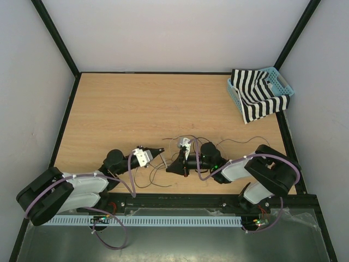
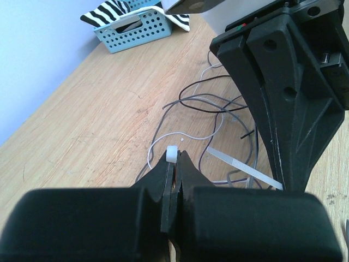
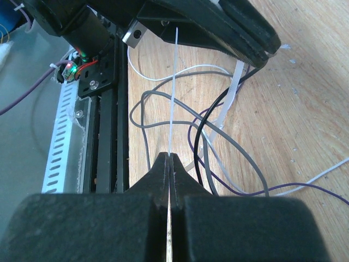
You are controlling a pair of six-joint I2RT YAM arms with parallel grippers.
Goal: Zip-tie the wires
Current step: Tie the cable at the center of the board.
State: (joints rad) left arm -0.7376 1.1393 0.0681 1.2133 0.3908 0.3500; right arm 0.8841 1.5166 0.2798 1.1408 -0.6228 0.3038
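From above, both arms reach inward from the near edge of the table (image 1: 136, 103), low over the wood. The left gripper (image 1: 161, 150) and right gripper (image 1: 170, 169) meet tip to tip over the wires (image 1: 163, 162), which sprawl in loose loops near the front edge. A basket (image 1: 283, 84) with a striped cloth (image 1: 256, 95) sits well apart in the far right corner.

In the left wrist view, the jaws are pinched on the head of a white zip tie (image 2: 172, 153). Its strap trails right across the wires (image 2: 202, 103), and the right arm's black body blocks that side.

In the right wrist view, the jaws are clamped on a thin white strand (image 3: 173, 98) running up towards the left gripper. Whether it is a wire or the tie cannot be told.
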